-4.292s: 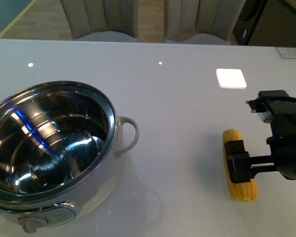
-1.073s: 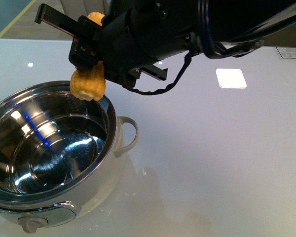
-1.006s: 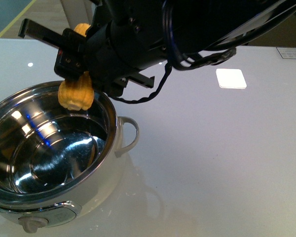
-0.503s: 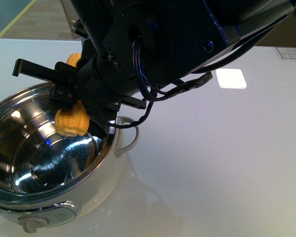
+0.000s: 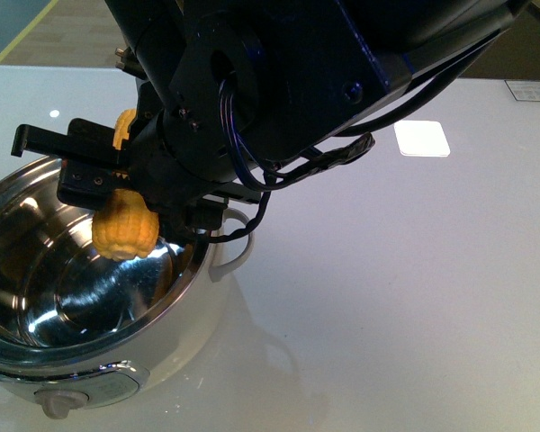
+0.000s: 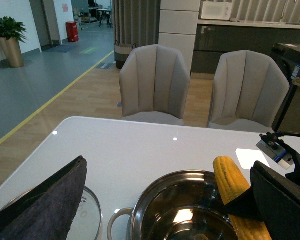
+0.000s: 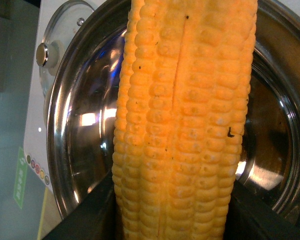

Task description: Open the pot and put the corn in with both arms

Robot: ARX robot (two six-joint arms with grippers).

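Note:
The cream-white pot (image 5: 193, 337) stands open at the table's front left, its steel inside bare. My right gripper (image 5: 108, 175) is shut on the corn (image 5: 124, 225) and holds it steeply tilted, its lower end just inside the far rim. In the right wrist view the corn (image 7: 185, 125) fills the frame between the jaws of the right gripper (image 7: 175, 210), above the pot's rim (image 7: 60, 125). My left gripper (image 6: 160, 210) is open and empty, pointing nearly level out over the table. It does not show in the front view.
The pot's glass lid (image 6: 87, 215) lies flat on the table beside the pot; its knob (image 7: 42, 54) shows in the right wrist view. The bulky right arm (image 5: 324, 81) hangs over the table's middle. Two grey chairs (image 6: 155, 80) stand beyond the far edge.
The right gripper has carried the corn from the table at the right to the pot, then leftward and down, from above the far rim to just inside it.

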